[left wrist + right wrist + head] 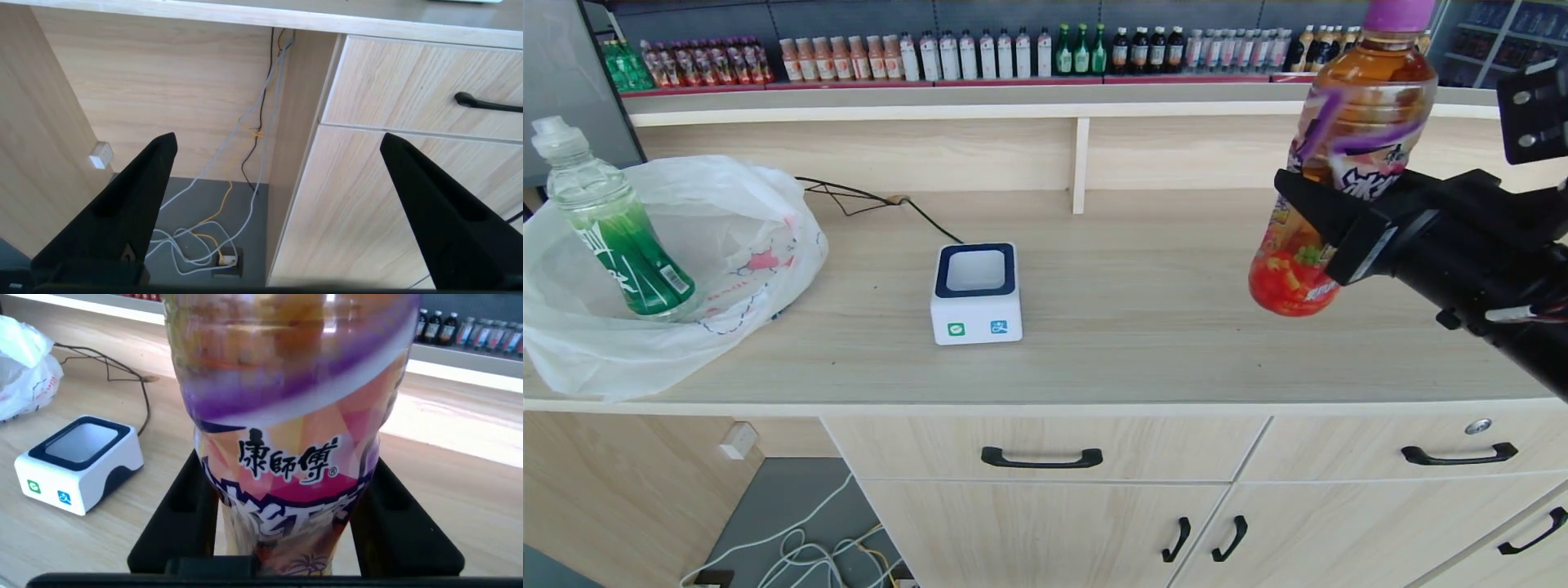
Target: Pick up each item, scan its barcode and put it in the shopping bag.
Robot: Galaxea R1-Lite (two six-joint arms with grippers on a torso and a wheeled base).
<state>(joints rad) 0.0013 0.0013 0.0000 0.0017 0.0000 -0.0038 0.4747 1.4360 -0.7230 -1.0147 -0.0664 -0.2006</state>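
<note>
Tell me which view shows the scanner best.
Head view: the scanner sits whole, centred on the counter, window up. The right wrist view catches it obliquely, past the bottle. The left wrist view faces the cabinet.

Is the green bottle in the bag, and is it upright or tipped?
In, and tipped: the green bottle has its base inside the open bag, with its cap leaning left.

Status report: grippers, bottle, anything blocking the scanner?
Right gripper shut on tea bottle, held right of scanner. Left gripper open, below counter. Nothing between bottle and scanner.
</note>
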